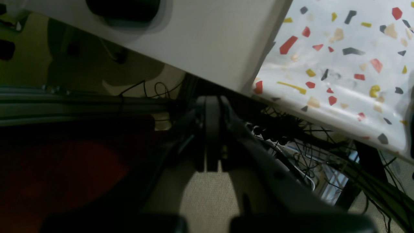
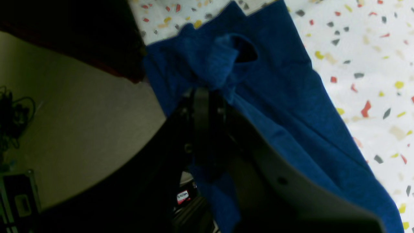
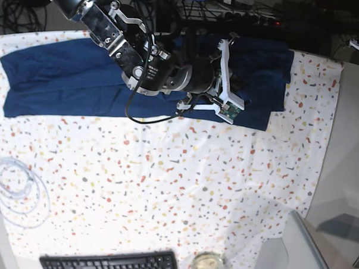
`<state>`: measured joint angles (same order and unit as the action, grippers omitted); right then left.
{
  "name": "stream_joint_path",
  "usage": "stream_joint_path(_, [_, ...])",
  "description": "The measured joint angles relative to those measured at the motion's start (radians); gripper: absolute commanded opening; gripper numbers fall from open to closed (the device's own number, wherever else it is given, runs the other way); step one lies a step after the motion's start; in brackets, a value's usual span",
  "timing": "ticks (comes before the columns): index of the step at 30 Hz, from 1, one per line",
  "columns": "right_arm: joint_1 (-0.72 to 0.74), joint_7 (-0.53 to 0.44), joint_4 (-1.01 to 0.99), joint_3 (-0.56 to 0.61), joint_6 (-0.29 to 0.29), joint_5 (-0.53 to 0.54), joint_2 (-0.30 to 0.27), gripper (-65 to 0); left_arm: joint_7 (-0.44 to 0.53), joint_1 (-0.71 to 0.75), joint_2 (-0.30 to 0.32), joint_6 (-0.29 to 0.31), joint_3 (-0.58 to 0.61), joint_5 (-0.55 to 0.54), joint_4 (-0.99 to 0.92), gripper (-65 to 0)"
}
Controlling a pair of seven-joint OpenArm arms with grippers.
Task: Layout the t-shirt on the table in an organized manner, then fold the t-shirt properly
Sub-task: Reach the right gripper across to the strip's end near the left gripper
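Fabric of the t-shirt, soft and limp, spans the frame's top on the table; right gripper pinches a bunched fold; corners or hems likely give surer hold.

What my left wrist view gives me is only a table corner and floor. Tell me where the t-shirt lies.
Observer: The t-shirt lies as a long band along the far edge of the table in the base view.
Operator: Report the right arm's grip.
Observer: The right pincer is shut on a bunched fold of the shirt at the table's edge, with blue cloth hanging below it.
Operator: List anything else on the table.
Observer: A keyboard sits at the near edge and a coiled cable at one side, both apart from the shirt.
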<state>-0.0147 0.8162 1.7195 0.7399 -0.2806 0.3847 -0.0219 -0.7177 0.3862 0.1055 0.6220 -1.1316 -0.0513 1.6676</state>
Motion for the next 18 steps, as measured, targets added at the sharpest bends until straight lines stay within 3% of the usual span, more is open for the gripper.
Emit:
stream_joint_path(10, [0.059,-0.004,-0.064,0.116,0.0,0.007,0.08,-64.8,0.0,0.002,-0.002,0.0,0.0,-0.001,0.0,-65.0])
stream_joint_path(18, [0.103,-0.019,-0.156,0.131,0.0,0.003,0.113,-64.8,0.0,0.002,-0.016,0.001,0.0,0.0,0.0,-65.0])
